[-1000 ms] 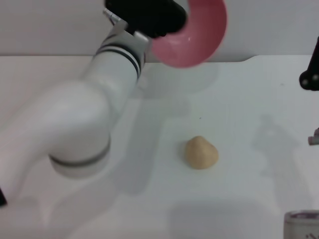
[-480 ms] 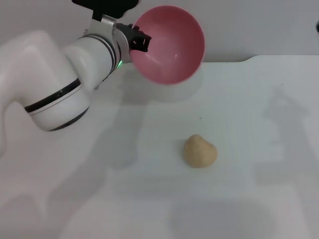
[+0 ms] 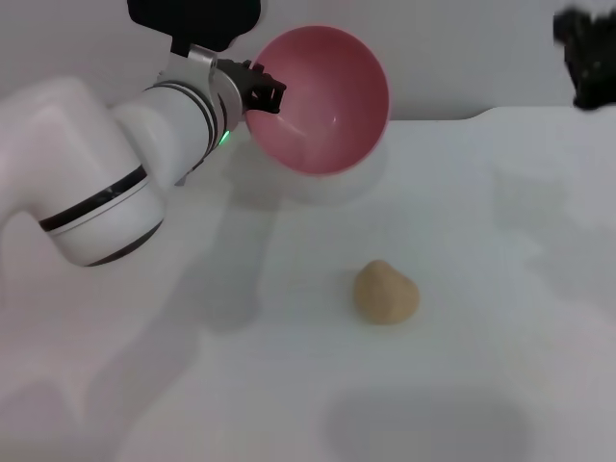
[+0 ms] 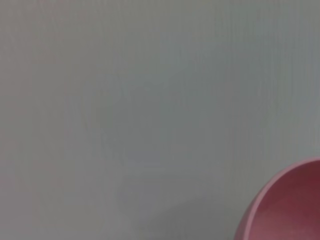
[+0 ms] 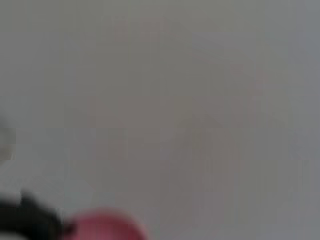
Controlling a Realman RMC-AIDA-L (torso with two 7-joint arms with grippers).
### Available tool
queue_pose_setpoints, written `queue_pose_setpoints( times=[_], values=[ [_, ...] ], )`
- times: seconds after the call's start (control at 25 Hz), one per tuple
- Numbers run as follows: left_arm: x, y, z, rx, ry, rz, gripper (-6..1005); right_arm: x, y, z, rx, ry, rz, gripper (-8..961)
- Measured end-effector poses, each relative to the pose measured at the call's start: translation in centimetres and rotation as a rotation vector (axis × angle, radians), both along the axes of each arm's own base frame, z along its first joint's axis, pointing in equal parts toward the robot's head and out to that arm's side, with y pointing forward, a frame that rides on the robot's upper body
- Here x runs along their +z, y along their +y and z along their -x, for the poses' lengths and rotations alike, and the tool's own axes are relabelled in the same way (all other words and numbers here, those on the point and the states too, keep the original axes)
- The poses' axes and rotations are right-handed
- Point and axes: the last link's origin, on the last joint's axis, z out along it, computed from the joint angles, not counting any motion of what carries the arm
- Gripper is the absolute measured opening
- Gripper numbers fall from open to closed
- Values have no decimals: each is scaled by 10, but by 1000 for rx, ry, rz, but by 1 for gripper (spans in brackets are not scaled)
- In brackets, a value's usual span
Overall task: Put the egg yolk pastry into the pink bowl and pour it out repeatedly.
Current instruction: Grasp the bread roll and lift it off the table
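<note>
The pink bowl (image 3: 322, 101) hangs in the air at the back of the white table, tilted so its smooth inside faces me, with nothing in it. My left gripper (image 3: 262, 96) is shut on its left rim. The egg yolk pastry (image 3: 385, 292), a tan lumpy ball, lies alone on the table in front of the bowl and a little to its right. My right gripper (image 3: 585, 58) is a dark blur high at the far right, away from both. A piece of the bowl's rim (image 4: 285, 210) shows in the left wrist view, and the bowl (image 5: 105, 227) appears far off in the right wrist view.
The white table (image 3: 481, 250) ends at a grey wall just behind the bowl, with a step in its back edge at the right. My left forearm (image 3: 106, 183) crosses the table's left side.
My left arm has swung back to the left, and the bowl has turned from edge-on to showing its inside and come slightly lower. The right gripper has moved to the top right. The pastry has not moved.
</note>
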Motion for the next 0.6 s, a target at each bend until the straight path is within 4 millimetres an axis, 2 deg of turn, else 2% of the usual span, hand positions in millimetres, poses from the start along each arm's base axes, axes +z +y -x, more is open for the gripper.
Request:
queue_pose_setpoints(
  times=[0.2, 0.44, 0.56, 0.6],
  values=[
    [-2, 0, 0, -9, -7, 7, 0, -14, 0, -18, -109, -135, 102, 94],
    [-5, -1, -5, -29, -6, 17, 0, -54, 11, -29, -147, -178, 300, 105],
    [-7, -2, -8, -39, -5, 22, 0, -72, 21, -31, -134, -178, 315, 110],
    [-7, -2, -8, -39, -5, 22, 0, -72, 21, -31, -134, -178, 315, 112]
  ],
)
